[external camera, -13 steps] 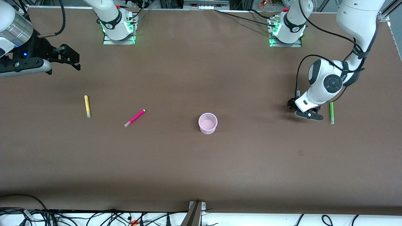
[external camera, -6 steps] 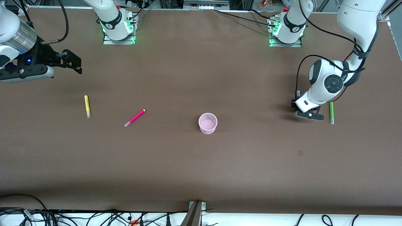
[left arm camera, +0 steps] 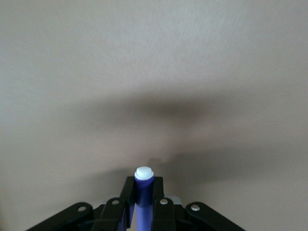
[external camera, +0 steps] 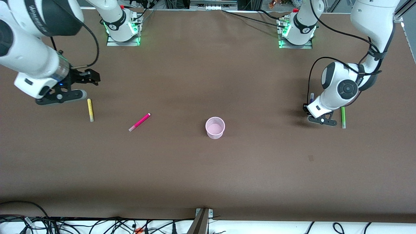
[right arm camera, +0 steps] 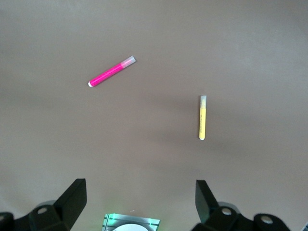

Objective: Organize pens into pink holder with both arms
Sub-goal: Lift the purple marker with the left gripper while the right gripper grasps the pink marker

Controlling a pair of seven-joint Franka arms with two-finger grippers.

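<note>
Left wrist view: left gripper (left arm camera: 143, 211) clamps the slim cylindrical purple pen (left arm camera: 143, 192); right gripper (right arm camera: 139, 195) gapes wide.

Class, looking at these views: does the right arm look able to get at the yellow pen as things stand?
Probably yes. The right gripper is open and hangs high up, still well away from the yellow pen, which lies alone on the table with nothing between them.

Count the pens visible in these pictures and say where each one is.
4. Yellow pen and magenta pen lie toward the right arm's end; green pen lies beside the left gripper, which holds the purple-blue pen.
</note>
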